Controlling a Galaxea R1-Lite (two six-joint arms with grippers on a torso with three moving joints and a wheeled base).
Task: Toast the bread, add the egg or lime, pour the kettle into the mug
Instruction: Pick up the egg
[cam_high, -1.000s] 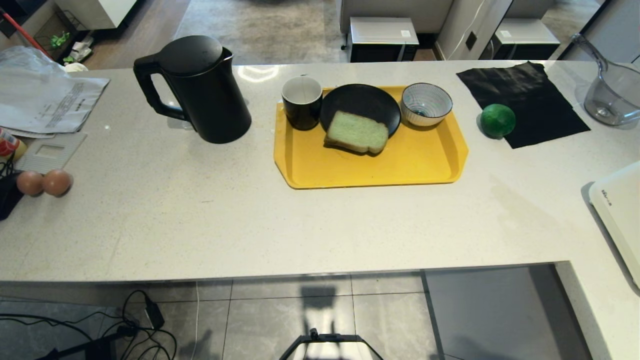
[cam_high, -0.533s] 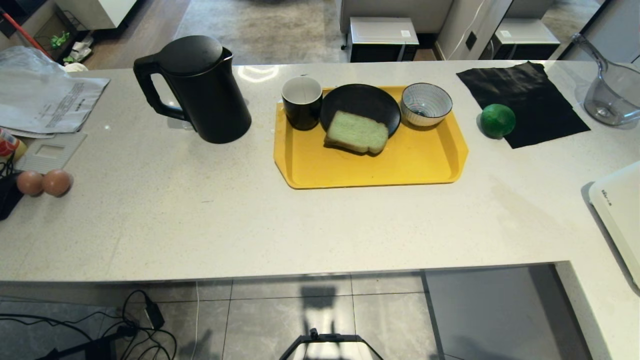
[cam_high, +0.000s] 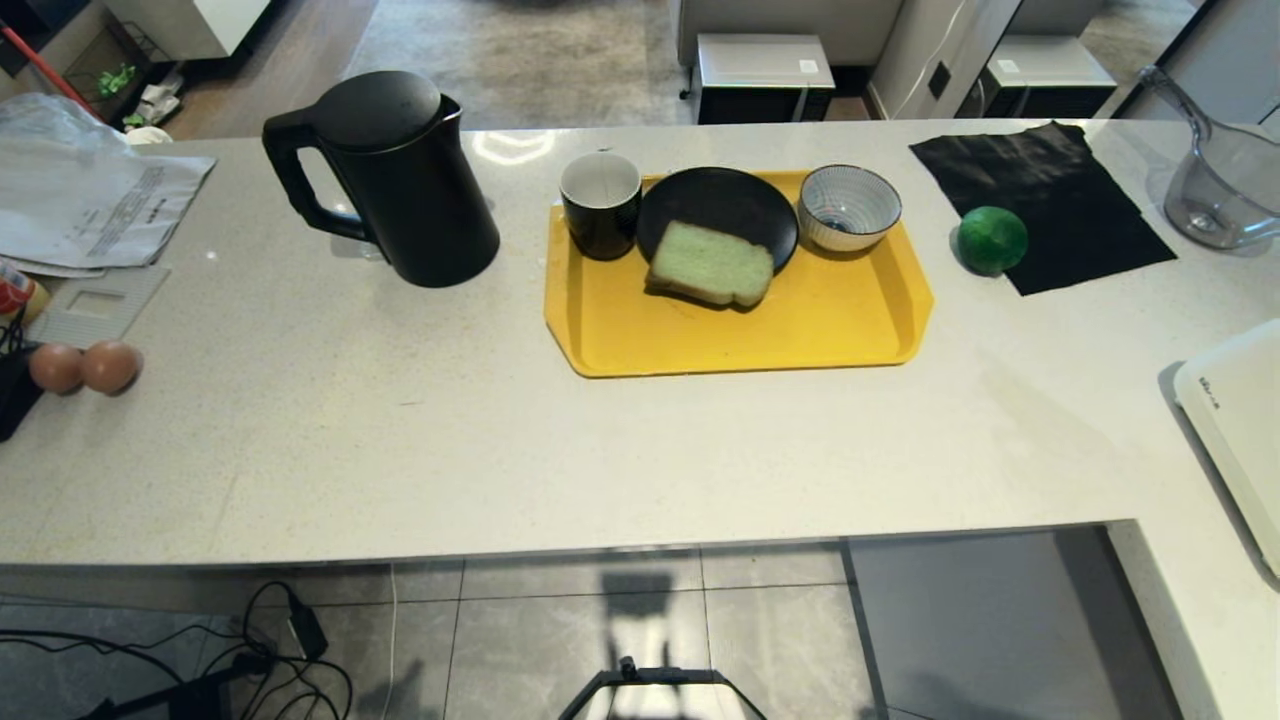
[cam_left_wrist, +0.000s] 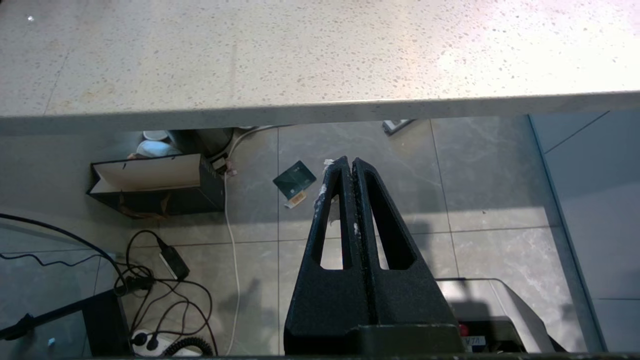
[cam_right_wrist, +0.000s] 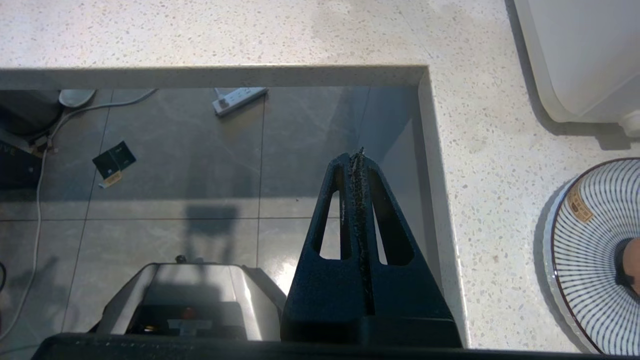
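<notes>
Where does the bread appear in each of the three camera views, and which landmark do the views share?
Head view: the bread leans on the near edge of the black plate, on the yellow tray.
Left wrist view: not in it.
Right wrist view: not in it.
Shared landmark: the near edge of the speckled countertop, with grey floor tiles below.
</notes>
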